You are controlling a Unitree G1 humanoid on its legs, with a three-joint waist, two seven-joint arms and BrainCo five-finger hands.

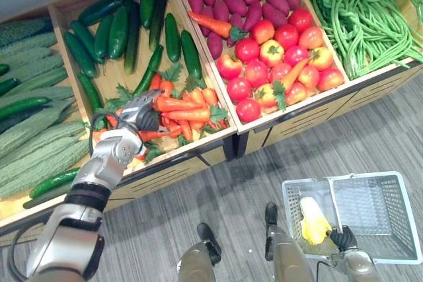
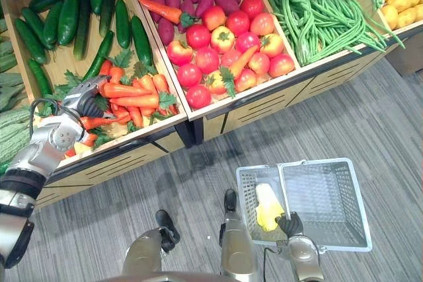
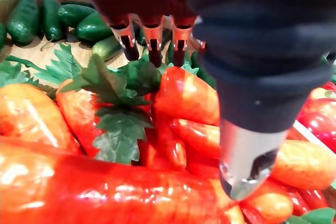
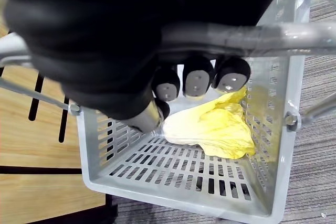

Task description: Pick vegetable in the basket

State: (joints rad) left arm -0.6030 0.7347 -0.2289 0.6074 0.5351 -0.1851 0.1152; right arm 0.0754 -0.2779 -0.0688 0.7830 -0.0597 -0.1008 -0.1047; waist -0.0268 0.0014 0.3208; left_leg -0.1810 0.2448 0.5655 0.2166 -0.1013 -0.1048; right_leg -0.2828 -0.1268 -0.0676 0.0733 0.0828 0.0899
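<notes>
I've got the left hand (image 1: 140,115) down on the heap of carrots (image 1: 182,107) at the front of the wooden bin (image 1: 172,168), with the cucumbers (image 1: 119,28) just behind. In its wrist view the fingers (image 3: 152,38) reach out straight over the carrot leaves and the thumb (image 3: 247,156) stands apart, so nothing is gripped. My right hand (image 1: 344,237) has its fingers curled round the handle (image 4: 252,38) of the grey basket (image 1: 390,229), low over the floor (image 1: 264,176). One yellow leafy vegetable (image 1: 313,221) lies inside the basket, at the end nearest the bins.
</notes>
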